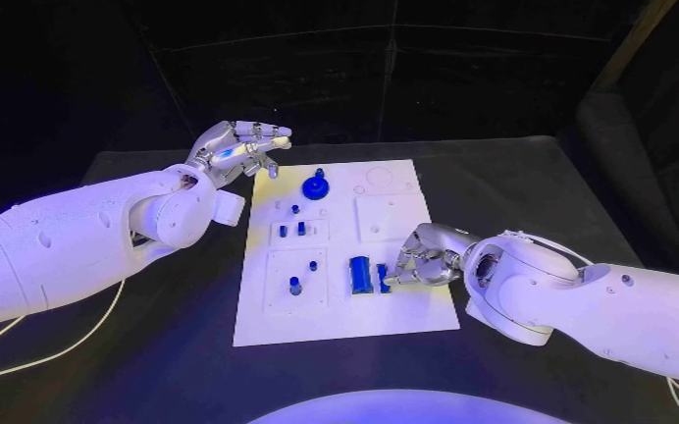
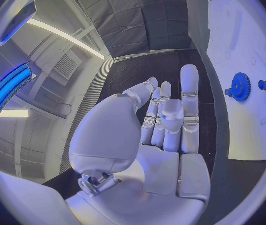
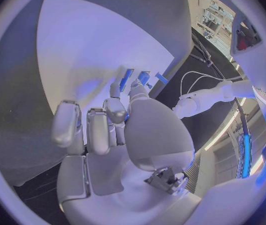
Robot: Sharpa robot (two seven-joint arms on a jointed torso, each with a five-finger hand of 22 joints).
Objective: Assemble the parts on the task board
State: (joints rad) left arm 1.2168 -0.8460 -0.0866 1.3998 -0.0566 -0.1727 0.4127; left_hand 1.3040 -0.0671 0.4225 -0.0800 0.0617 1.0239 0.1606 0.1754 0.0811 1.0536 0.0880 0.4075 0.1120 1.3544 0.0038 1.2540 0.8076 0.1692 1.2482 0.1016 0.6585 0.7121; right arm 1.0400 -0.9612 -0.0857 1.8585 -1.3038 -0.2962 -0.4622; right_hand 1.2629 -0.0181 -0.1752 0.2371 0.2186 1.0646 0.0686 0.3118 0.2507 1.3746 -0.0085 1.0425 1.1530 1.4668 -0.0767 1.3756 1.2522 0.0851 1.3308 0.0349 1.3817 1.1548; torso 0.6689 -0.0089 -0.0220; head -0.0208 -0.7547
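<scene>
The white task board (image 1: 339,247) lies in the middle of the black table. A blue gear (image 1: 316,186) (image 2: 240,87) stands near its far end, with small blue pegs (image 1: 291,230) nearer me. Two upright blue blocks (image 1: 359,274) stand near the board's right front. My right hand (image 1: 422,259) (image 3: 123,130) hovers over the board's right edge, its thumb and a finger closed above the nearer blue block (image 1: 384,280) (image 3: 127,77). My left hand (image 1: 243,147) (image 2: 161,120) hovers left of the board's far end, fingers apart, holding nothing.
A white cable (image 1: 78,331) trails over the table at the left, under my left arm. Bare black tabletop (image 1: 170,326) surrounds the board on both sides. Dark curtains close off the back.
</scene>
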